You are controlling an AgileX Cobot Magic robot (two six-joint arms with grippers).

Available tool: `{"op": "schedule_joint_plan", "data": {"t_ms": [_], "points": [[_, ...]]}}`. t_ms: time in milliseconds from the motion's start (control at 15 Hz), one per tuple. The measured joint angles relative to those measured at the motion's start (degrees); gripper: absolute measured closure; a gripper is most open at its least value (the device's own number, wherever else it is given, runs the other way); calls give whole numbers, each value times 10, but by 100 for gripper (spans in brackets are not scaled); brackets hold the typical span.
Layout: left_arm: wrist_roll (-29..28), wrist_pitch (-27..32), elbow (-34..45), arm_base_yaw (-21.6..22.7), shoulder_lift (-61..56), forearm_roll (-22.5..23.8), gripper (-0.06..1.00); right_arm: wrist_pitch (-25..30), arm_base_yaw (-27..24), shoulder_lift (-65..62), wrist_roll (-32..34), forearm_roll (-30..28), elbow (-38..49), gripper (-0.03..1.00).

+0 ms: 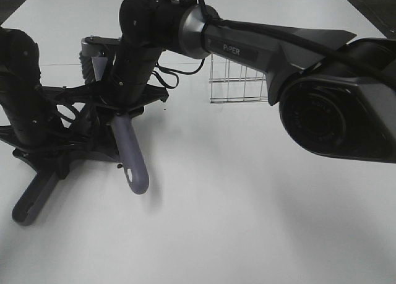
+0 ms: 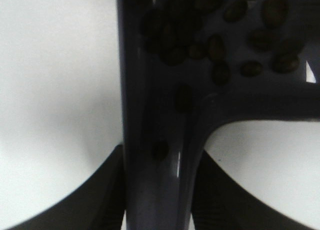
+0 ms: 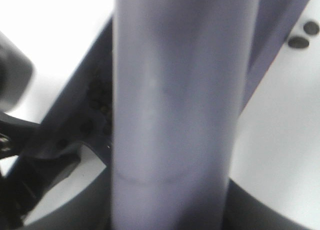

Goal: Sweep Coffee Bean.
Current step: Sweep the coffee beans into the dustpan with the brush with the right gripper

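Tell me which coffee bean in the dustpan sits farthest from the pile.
The lone bean partway down the dustpan handle; the other beans cluster together in the pan.

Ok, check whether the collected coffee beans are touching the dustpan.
Touching. The left wrist view shows the coffee beans lying directly on the dustpan inner surface, with no gap beneath them.

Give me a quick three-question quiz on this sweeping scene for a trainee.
1. True or false: the dustpan is empty.
2. The right end effector is shut on: A brush, B sponge, C nothing.
3. Fill in: two stray beans lie on the ____.
Key: 1 false, it holds beans; 2 A; 3 table.
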Motion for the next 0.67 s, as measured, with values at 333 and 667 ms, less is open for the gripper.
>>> {"op": "schedule_joint_plan", "data": {"t_ms": [333,667], "points": [[0,0,0,0,0,-3,63,58,0,0,0,-77,-68,65],[-11,34,0,-1,0,29,63,147,0,0,-1,-140,-107,65]]}}
